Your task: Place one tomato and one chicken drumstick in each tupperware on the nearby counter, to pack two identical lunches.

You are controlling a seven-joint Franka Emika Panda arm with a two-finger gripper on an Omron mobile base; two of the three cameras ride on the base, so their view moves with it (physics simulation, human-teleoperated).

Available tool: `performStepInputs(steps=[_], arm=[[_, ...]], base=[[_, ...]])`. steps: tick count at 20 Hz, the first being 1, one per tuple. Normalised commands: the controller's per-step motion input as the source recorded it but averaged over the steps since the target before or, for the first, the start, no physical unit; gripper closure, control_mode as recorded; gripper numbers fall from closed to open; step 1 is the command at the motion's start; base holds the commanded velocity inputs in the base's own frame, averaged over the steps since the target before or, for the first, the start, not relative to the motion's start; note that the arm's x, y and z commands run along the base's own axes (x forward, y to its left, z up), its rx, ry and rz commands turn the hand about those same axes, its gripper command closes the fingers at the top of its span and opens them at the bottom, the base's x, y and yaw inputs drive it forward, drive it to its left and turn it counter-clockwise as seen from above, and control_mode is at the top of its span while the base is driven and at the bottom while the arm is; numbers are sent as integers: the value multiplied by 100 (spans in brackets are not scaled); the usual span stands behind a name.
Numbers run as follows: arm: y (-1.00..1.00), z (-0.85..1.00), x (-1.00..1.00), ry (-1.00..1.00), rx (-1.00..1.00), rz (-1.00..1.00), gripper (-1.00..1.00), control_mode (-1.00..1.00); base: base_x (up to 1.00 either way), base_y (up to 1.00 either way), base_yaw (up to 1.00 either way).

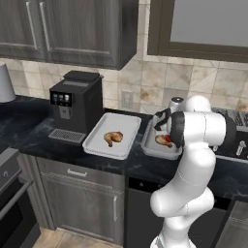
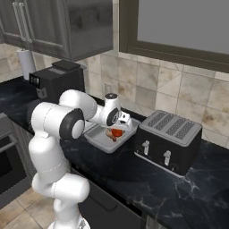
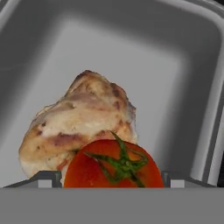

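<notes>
Your fingers (image 3: 112,178) are spread wide, one tip on each side of the tomato (image 3: 114,164), not squeezing it. That tomato sits in the right tray (image 1: 151,147) touching a drumstick (image 3: 78,120), hand right over them. Left tray (image 1: 97,144) just beside it has the other drumstick (image 1: 113,138) alone in the middle. Both trays are on the black counter (image 1: 29,140), coffee machine (image 1: 75,104) left, toaster (image 2: 167,141) right.

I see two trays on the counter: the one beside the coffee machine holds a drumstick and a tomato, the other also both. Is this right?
Not quite. The tray beside the coffee machine holds only a chicken drumstick, no tomato, as the left base view shows. The other tupperware has both drumstick and tomato.
</notes>
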Motion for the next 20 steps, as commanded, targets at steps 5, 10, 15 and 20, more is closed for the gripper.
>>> performStepInputs(steps=[5,10,15,20], arm=[[0,3,-14,0,0,0,-100,-100],[0,33,-46,0,0,0,-100,-100],[0,30,-87,0,0,0,-100,-100],[10,15,-100,0,0,0,-100,-100]], base=[[0,0,0],[0,0,0],[0,0,0],[0,0,0]])
